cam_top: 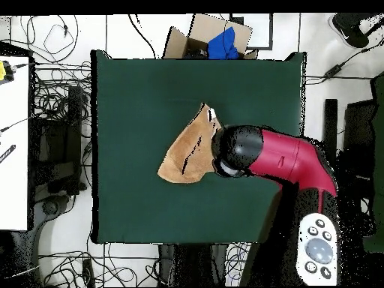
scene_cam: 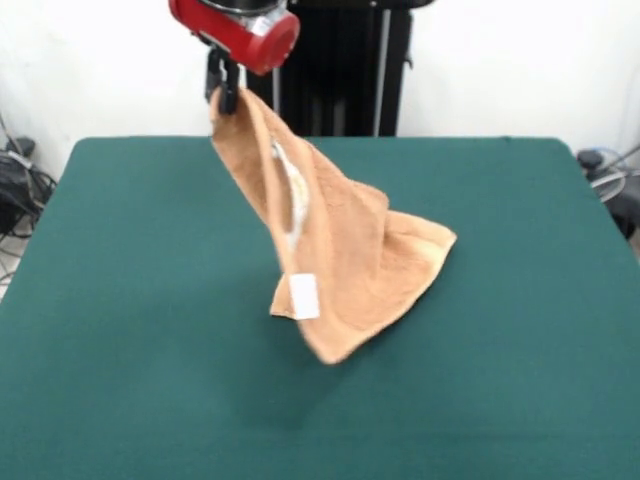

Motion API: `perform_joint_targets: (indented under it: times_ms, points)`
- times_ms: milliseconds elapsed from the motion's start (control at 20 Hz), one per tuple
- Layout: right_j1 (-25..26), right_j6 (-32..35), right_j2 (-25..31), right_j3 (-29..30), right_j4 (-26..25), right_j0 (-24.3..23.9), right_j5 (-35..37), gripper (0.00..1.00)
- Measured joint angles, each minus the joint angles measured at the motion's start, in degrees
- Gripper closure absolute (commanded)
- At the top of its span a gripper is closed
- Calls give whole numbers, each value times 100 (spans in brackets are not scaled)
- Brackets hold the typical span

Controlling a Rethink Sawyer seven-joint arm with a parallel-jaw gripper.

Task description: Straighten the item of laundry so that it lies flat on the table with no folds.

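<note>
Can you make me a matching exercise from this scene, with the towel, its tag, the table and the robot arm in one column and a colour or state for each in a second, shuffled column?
Column one:
1. towel
2. tag
3. table
4. robot arm

Column two:
A. dark green, spread under everything
B. red and black, reaching in from above
C. small and white, near the towel's lower edge
D. peach-orange, hanging crumpled by one corner from the gripper, whose jaws are closed on it

Pairs: 1-D, 2-C, 3-A, 4-B
</note>
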Motion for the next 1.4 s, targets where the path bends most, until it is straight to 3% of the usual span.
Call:
perform_joint_targets:
  times_ms: [500,950,1400]
  points:
    - [-365,0,-240,-94,-320,97,285,100]
    - [-380,0,-292,-267,-325,128,385,100]
    - [-253,0,-103,-197,25,-113,147,100]
